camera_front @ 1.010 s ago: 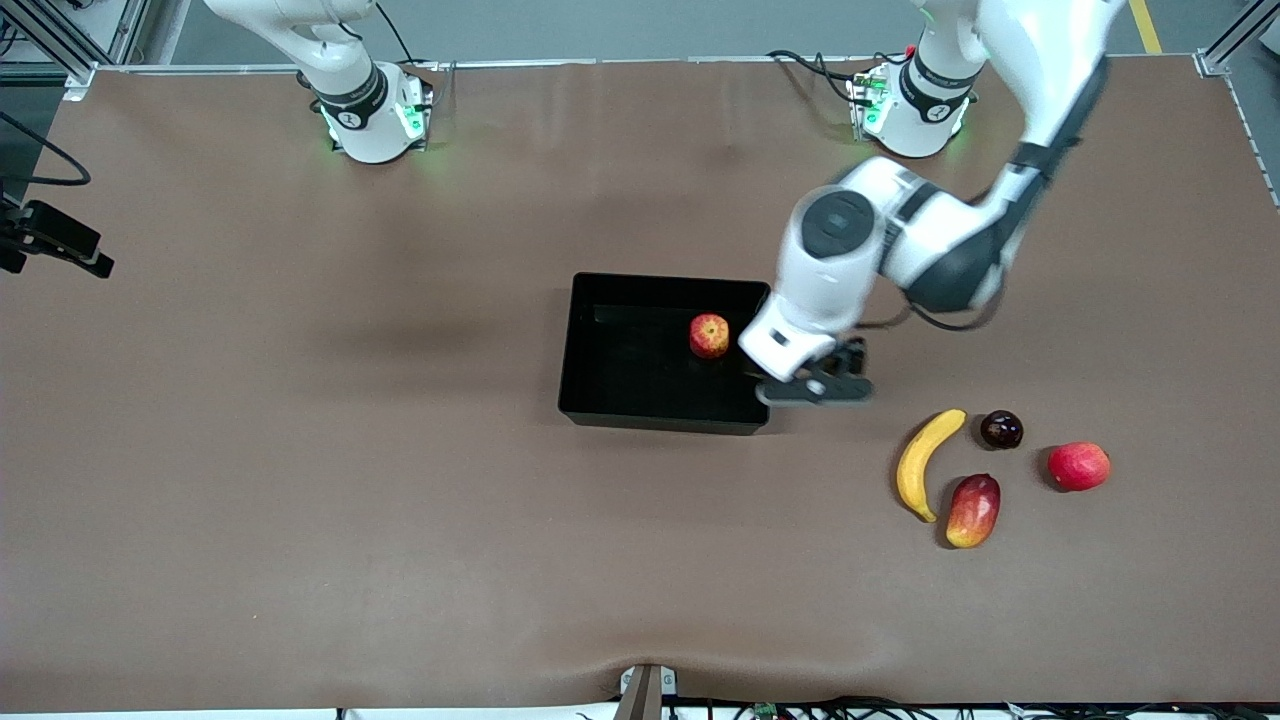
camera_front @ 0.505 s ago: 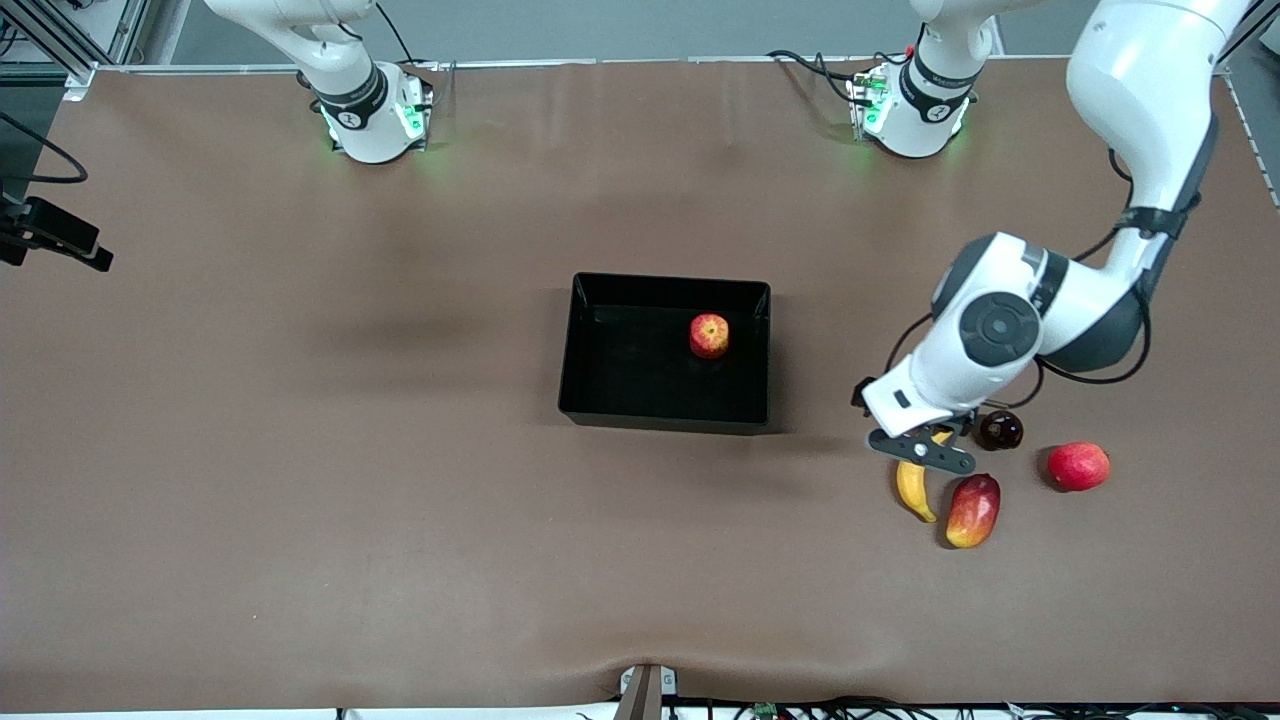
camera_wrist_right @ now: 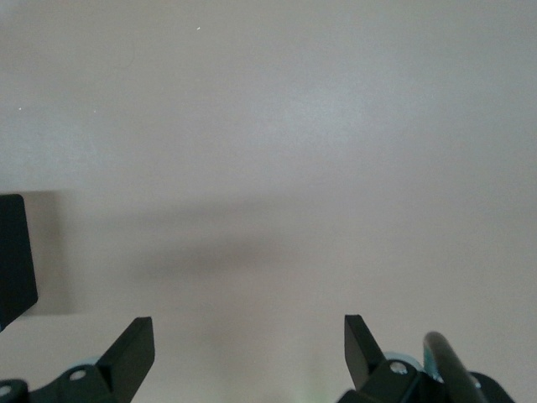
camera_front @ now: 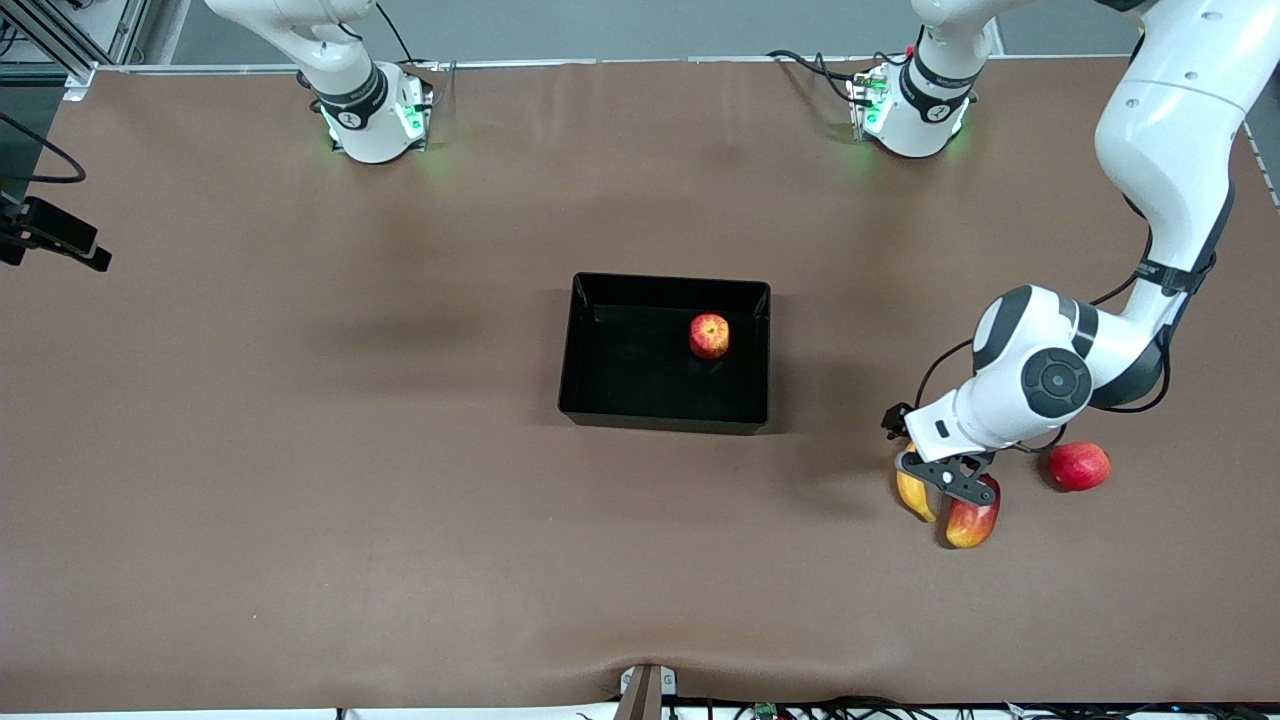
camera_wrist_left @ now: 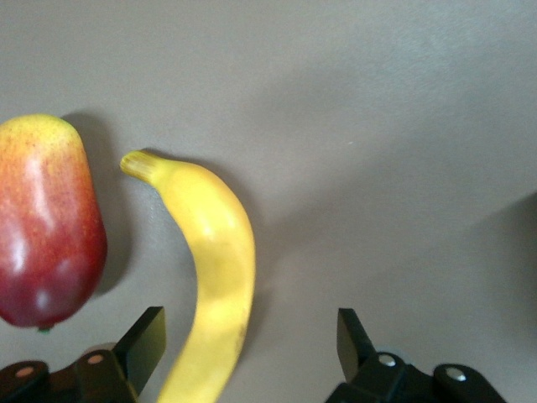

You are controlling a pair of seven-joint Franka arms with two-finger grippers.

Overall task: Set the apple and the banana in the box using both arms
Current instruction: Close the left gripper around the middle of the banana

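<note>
Writing or labels cannot be read anywhere in these views.

Front view: the apple (camera_front: 709, 335) lies inside the box (camera_front: 590, 400), toward the left arm's end of it, just as it did a second ago. The left tool (camera_front: 943, 478) has travelled from the box's edge to the fruit cluster and now sits low over the banana (camera_front: 914, 497), covering most of it. The mango-like fruit (camera_front: 972, 521) lies just beside the banana, and a plain red fruit (camera_front: 1079, 466) rests near them, closer to the left arm's end of the surface (camera_front: 300, 500). A dark round fruit seen earlier is now hidden under the arm. The right arm waits; its base and gripper show.

Left wrist view: the left tool (camera_wrist_left: 252, 344) is spread apart, its fingers (camera_wrist_left: 144, 340) straddling the banana (camera_wrist_left: 214, 260) without clasping it. The mango-like fruit (camera_wrist_left: 46, 222) lies alongside.

Right wrist view: the right tool (camera_wrist_right: 247, 348) hangs released, fingers (camera_wrist_right: 132, 344) wide, over bare surface (camera_wrist_right: 294, 126), with a corner of the box (camera_wrist_right: 15, 256) in sight.
</note>
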